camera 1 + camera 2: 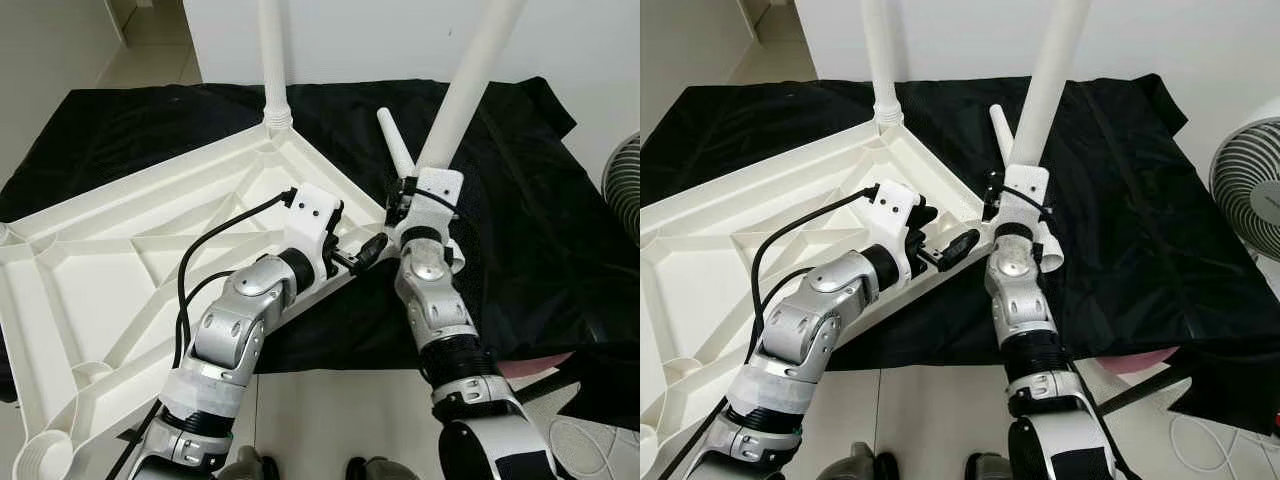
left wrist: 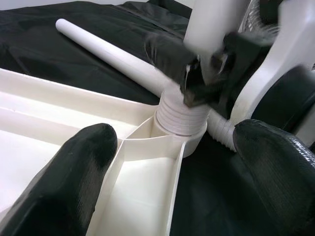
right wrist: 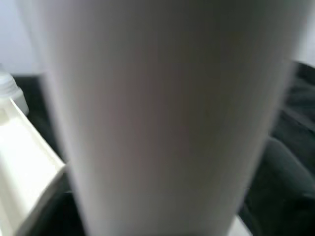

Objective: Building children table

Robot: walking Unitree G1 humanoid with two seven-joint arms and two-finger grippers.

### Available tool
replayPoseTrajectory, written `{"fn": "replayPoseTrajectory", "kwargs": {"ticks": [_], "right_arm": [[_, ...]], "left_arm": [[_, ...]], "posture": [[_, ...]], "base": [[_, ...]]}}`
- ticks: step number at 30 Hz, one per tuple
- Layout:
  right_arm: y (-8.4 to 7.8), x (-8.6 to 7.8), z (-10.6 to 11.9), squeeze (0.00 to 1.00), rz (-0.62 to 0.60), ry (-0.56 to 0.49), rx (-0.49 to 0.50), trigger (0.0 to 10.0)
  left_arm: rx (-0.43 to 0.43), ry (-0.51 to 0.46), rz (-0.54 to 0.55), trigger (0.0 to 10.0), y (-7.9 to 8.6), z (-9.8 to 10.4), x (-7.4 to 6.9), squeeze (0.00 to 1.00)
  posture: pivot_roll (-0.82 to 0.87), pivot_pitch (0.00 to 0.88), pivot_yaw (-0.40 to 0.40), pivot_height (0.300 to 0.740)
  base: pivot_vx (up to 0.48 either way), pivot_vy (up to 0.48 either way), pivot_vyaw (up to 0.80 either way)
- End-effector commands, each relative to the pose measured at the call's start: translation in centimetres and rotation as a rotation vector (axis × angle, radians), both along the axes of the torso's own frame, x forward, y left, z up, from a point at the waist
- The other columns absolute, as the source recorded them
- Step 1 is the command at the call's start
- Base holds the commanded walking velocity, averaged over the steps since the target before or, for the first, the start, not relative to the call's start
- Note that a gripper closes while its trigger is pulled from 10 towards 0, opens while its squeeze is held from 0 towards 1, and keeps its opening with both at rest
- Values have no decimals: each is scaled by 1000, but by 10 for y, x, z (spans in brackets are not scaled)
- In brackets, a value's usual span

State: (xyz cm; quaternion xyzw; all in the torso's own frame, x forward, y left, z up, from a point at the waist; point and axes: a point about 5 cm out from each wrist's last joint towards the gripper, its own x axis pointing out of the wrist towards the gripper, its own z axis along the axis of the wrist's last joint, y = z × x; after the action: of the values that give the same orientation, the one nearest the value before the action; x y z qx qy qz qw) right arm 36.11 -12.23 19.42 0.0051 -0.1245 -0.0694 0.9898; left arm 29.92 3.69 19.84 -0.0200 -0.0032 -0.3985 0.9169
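Leg fitting at one corner of an upturned table top. White plastic table top [image 1: 150, 250] is lying underside up on a black cloth [image 1: 520, 200], its ribs and corner sockets facing upward. One leg [image 1: 272, 50] is already standing upright in the far corner socket. A spare leg [image 1: 395, 145] is lying loose on the cloth just beyond the corner being worked on.

Right gripper [image 1: 405, 200] is holding the second leg [image 1: 470, 75] low on its shaft, the leg leaning slightly from vertical; in the right wrist view the shaft is pressing close against the camera, and the fingers appear clamped round it, though their tips are hidden. In the left wrist view the threaded foot of this leg [image 2: 179, 115] is sitting in the corner socket [image 2: 189, 140], with several threads showing above the rim, so it is judged only partly screwed home.

Left gripper [image 1: 362, 252] is reaching along the near edge of the table top toward that corner, its two black fingers [image 2: 74, 162] spread wide on either side of the rim and holding nothing.

Step in hand, as judged: seating the second leg. The next move calls for bringing the shaft truly upright over the socket and turning it, while the left gripper steadies the table top against sliding on the cloth; a tilted start risks cross-threading.
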Motion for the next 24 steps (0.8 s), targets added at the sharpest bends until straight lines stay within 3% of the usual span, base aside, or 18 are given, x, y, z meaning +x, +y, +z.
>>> {"fn": "replayPoseTrajectory", "kwargs": {"ticks": [1, 4, 5, 6, 8, 9, 19, 24], "right_arm": [[1, -1, 4, 1000, 26, -32, 1, 10000], [-4, 0, 6, 1000, 33, -42, 10, 10000], [-5, 1, 6, 886, 47, -40, 3, 10000], [-5, 2, 6, 118, 71, -35, -6, 10000], [-5, 2, 6, 118, 71, -35, -6, 10000], [-7, 3, 7, 0, 99, -32, -10, 10000], [-24, 7, 0, 0, 400, 42, -134, 10000], [-31, 6, -1, 0, 483, 53, -208, 10000]], "left_arm": [[2, 12, 78, 10000, 4, -2, 3, 0], [1, 12, 77, 10000, 3, -2, 3, 0], [1, 13, 77, 10000, 3, -2, 3, 0], [0, 13, 77, 10000, 3, -2, 3, 0], [0, 13, 77, 10000, 3, -2, 3, 0], [0, 14, 76, 10000, 3, -2, 3, 0], [-3, 12, 72, 10000, 2, -1, 2, 0], [-3, 11, 69, 10000, 1, -1, 2, 0]], "posture": [[-107, 105, 26, 740], [-107, 105, 26, 740], [-107, 105, 26, 740], [-107, 105, 26, 740], [-107, 105, 26, 740], [-109, 107, 25, 740], [-111, 109, 26, 740], [-115, 110, 29, 740]], "base": [[0, 0, 0], [0, 0, 0], [0, 0, 0], [0, 0, 0], [0, 0, 0], [0, 0, 0], [0, 0, 0], [0, 0, 0]]}}
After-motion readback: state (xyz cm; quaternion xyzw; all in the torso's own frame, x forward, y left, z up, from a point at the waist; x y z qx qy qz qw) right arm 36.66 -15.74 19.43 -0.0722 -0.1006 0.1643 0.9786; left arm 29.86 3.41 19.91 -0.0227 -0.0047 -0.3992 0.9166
